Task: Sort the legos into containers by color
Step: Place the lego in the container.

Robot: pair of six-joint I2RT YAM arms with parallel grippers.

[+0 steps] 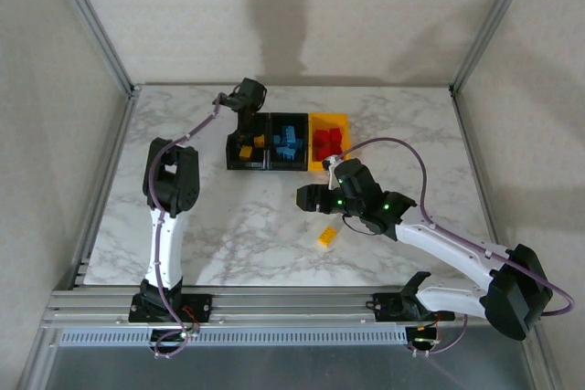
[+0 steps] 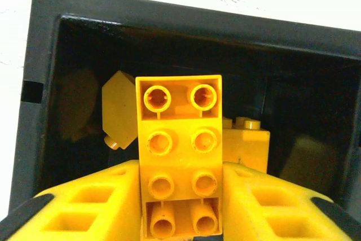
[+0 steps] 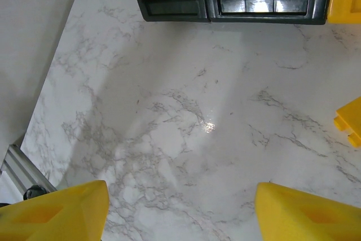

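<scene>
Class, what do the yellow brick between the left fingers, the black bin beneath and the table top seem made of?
Yellow brick: probably plastic, smooth sheen, moulded studs. Black bin: glossy plastic, walls reflecting bricks. Table top: marbled grey veins, glare; stone or laminate, unclear.

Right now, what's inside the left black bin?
The left black bin holds a tilted yellow lego and a second lego right of it. The brick in the left gripper hides the floor between them.

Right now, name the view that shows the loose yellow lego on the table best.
Top external: the loose yellow lego lies whole on the marble table, though it looks small from there. The right wrist view catches just part of the lego, cut off at the frame's right edge.
</scene>
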